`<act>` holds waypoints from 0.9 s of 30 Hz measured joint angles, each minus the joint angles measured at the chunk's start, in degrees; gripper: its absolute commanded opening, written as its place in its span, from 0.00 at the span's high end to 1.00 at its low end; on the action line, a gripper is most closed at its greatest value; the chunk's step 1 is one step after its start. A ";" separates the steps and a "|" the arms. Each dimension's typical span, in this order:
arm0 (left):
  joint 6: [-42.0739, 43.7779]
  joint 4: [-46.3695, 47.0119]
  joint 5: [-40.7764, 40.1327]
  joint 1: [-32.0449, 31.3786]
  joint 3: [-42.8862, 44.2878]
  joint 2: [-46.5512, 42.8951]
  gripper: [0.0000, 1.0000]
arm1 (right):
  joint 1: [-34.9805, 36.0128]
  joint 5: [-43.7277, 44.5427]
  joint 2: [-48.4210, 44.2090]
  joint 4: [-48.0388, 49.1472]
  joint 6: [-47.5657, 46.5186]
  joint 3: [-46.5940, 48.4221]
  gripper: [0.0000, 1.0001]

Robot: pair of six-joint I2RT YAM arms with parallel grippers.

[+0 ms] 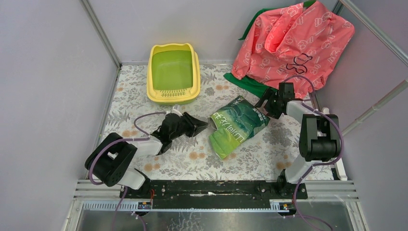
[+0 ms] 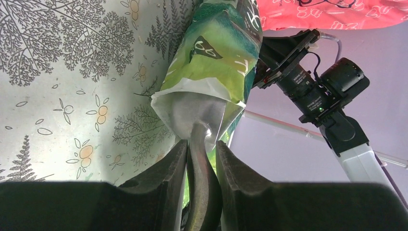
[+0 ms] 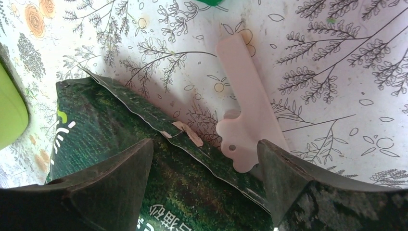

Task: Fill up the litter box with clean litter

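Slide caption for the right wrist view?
Right tool open over the green bag, pale clip on the tablecloth.

Glossy bag point(image 1: 236, 126), smooth plastic litter box point(image 1: 173, 99)

A glossy green bag point(image 1: 236, 126) with white lettering lies on the floral-print worktop point(image 1: 192, 161). It lies between the left pincer point(image 2: 201, 147) and the right pincer point(image 3: 204, 144), its silver-lined open end toward the left one. The left pincer's fingers pinch the bag's lip at that opening. A pale plastic clip point(image 3: 245, 120) lies flat just ahead of the right pincer, one end at the bag's edge. A pink printed garment point(image 1: 293, 43) lies heaped over green cloth point(image 1: 248, 84) beyond the right pincer.
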 measured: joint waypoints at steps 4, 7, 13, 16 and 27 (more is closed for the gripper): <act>0.35 -2.12 -4.35 -2.38 1.22 0.07 1.00 | 1.57 1.16 -0.11 0.66 -0.02 -0.52 0.14; 1.33 -4.96 -7.52 -3.93 3.69 0.11 1.00 | 2.84 2.71 -0.79 1.29 -0.09 -1.16 0.14; 2.73 -7.19 -14.23 -7.61 7.10 2.69 1.00 | 4.00 3.56 -2.36 1.81 -0.09 -1.97 0.15; 2.14 -2.05 -15.58 -8.79 7.08 7.63 1.00 | 4.20 3.54 -2.67 2.62 0.02 -2.69 0.15; -2.21 29.68 -14.71 -10.32 7.65 28.85 1.00 | 4.24 4.92 -4.44 5.77 0.02 -5.35 0.15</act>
